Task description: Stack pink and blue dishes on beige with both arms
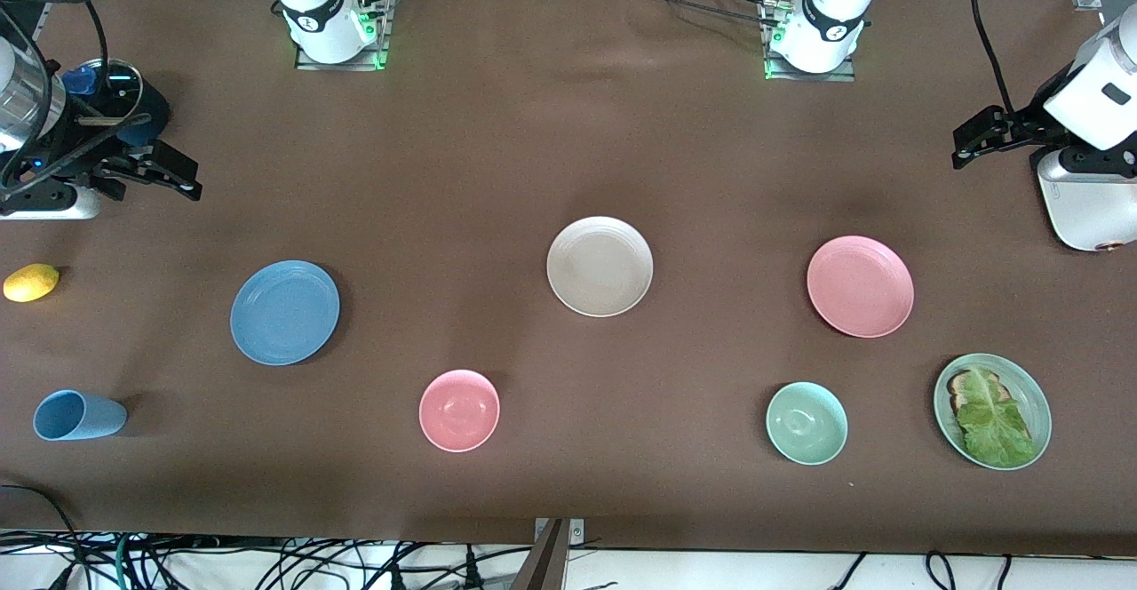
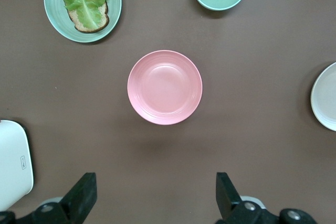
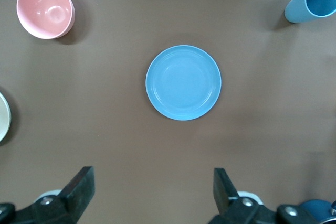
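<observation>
The beige plate (image 1: 600, 267) lies mid-table, its rim just showing in both wrist views. The blue plate (image 1: 284, 312) lies toward the right arm's end and sits centred in the right wrist view (image 3: 183, 82). The pink plate (image 1: 860, 286) lies toward the left arm's end and sits centred in the left wrist view (image 2: 165, 87). My right gripper (image 1: 169, 172) (image 3: 152, 177) hangs open and empty over the right arm's end of the table. My left gripper (image 1: 973, 141) (image 2: 155, 182) hangs open and empty over the left arm's end.
Nearer the camera stand a pink bowl (image 1: 459, 410), a green bowl (image 1: 807, 423), a tipped blue cup (image 1: 78, 415) and a green plate (image 1: 1041, 414) with lettuce on toast. A lemon (image 1: 31, 283) lies at the right arm's end. A white rounded device (image 1: 1079, 208) sits under the left arm.
</observation>
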`<state>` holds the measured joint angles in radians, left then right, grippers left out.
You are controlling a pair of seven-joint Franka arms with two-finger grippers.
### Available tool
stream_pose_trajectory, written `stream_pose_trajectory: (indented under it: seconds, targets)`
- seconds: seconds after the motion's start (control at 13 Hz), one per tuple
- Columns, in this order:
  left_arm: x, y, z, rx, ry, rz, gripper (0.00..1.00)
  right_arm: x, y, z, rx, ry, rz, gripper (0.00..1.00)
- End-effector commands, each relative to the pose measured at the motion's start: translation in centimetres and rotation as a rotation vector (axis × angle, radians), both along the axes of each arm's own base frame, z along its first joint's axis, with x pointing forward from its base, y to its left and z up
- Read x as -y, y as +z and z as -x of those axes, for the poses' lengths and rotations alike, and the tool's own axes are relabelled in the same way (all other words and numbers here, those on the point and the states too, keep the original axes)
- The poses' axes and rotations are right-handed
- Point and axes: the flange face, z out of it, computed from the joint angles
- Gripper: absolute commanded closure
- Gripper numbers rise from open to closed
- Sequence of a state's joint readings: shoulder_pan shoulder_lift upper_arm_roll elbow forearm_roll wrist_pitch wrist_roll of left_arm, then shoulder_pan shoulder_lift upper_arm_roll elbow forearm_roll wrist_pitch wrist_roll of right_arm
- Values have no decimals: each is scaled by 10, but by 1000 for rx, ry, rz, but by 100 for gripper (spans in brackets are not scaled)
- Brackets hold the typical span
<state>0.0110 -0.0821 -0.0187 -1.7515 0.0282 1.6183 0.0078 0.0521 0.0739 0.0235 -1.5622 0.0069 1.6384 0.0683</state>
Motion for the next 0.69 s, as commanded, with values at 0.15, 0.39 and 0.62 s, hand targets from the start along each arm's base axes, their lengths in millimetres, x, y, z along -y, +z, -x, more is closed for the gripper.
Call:
stream_pose_trajectory:
  seconds: [0.15,0.39,0.62]
  targets:
    - [0,1,0,10,-4,-10,0,3,2,9,-1,-11,-6,0]
    - [0,1,0,10,-4,-10,0,3,1,9,-6,-11,-6,0]
    - [0,1,0,10,-4,-10,0,4,2,9,-3,-14,-8,0]
